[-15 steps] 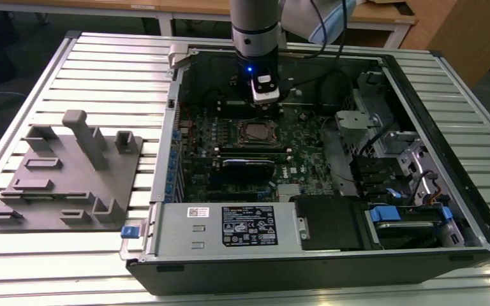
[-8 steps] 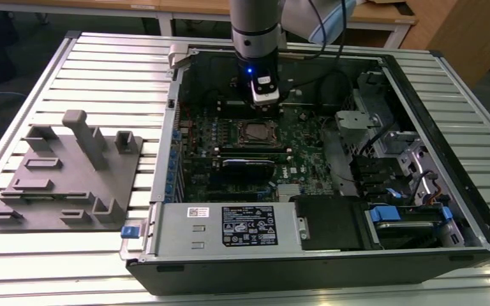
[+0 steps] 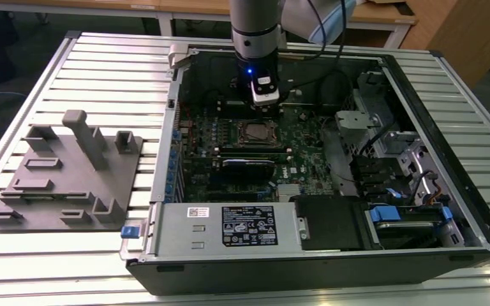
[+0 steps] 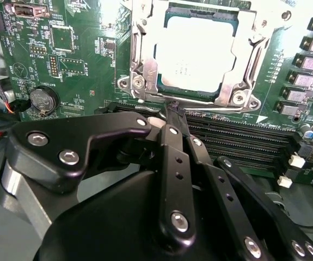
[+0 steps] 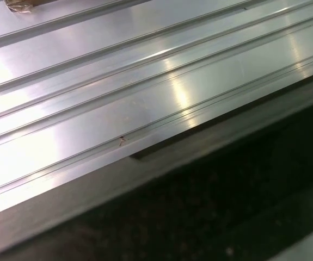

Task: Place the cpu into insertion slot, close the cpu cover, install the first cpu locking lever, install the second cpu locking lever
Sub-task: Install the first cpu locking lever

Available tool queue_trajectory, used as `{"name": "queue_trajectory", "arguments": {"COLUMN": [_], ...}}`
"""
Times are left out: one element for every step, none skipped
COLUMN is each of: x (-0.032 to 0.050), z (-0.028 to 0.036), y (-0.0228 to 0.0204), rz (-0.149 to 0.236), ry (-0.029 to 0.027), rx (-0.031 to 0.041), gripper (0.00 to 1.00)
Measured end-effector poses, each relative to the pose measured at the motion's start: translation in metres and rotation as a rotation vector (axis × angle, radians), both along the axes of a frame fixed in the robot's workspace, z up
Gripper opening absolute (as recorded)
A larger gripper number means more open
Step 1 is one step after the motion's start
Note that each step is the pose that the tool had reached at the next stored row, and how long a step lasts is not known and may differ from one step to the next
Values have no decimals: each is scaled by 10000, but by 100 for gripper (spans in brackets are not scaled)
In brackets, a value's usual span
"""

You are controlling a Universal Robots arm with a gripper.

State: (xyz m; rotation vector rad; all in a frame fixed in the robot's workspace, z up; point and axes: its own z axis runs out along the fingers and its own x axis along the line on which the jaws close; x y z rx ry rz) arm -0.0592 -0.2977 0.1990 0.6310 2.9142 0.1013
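The cpu (image 4: 197,51) lies flat in the insertion slot (image 3: 254,132), its dull silver top showing through the window of the cpu cover (image 4: 244,60). The cover lies down over the chip. My gripper (image 4: 173,109) hangs over the motherboard inside the open case. Its black fingers are shut together, tips at the socket's edge, where a thin metal locking lever (image 4: 202,101) runs along the frame. Whether the tips touch that lever I cannot tell. In the exterior view my gripper (image 3: 265,99) stands just behind the socket.
Black memory slots (image 4: 238,138) lie beside the socket and a coin battery (image 4: 42,100) sits on the green board. A labelled power supply box (image 3: 228,224) fills the case front. A grey fixture block (image 3: 66,172) stands on the ribbed metal table (image 5: 118,81) at the exterior view's left.
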Motion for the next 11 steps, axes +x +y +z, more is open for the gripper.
{"name": "queue_trajectory", "arguments": {"x": [-1,0,0,0,0,0,0,0,0,0,0], "z": [4,16,31,41,44,44,44,45,45,45,45], "y": [0,0,0,0,0,0,1,0,-1,-1,-2], "rz": [-1,-1,-1,-1,0,0,0,1,1,0,0], "ry": [1,-1,-1,-1,-1,-2,-1,0,-1,1,0], "rx": [2,7,10,9,9,10,14,31,82,164,241], "gripper": [11,11,11,11,11,11,11,11,11,11,11]}}
